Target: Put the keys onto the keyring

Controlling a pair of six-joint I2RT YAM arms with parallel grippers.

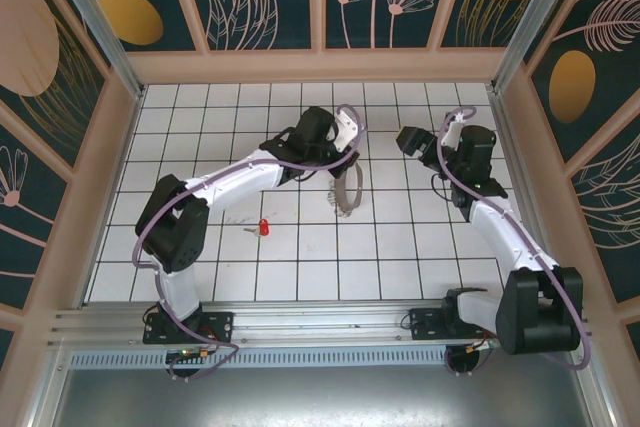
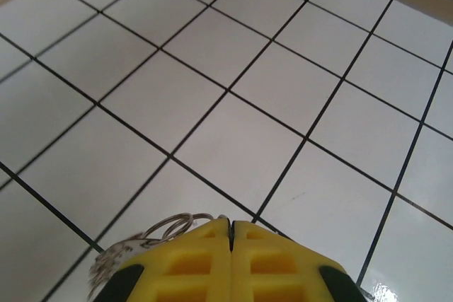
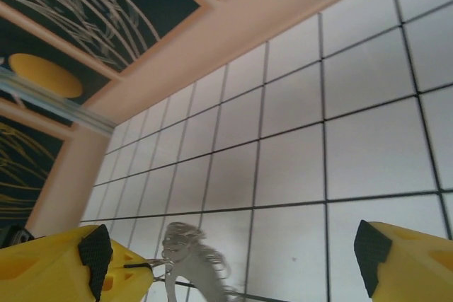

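Observation:
The key (image 1: 264, 227), with a red head and a short silver blade, lies flat on the white tiles left of centre, well apart from both grippers. The keyring (image 1: 346, 194) is a pale floppy hoop fringed with silvery loops; it hangs below my left gripper (image 1: 346, 159). In the left wrist view that gripper (image 2: 231, 223) has its yellow fingers pressed together on the keyring (image 2: 159, 231), whose loops poke out at the left. My right gripper (image 1: 408, 141) is a tile to the right. Its fingers (image 3: 106, 268) stand wide open around nothing, with the blurred keyring (image 3: 195, 263) dangling beyond the right gripper (image 3: 232, 259).
The white tiled floor (image 1: 400, 247) is walled in by tan rails and patterned panels (image 1: 320, 65) at the back and sides. Both arm bases sit on the metal rail (image 1: 320, 322) at the near edge.

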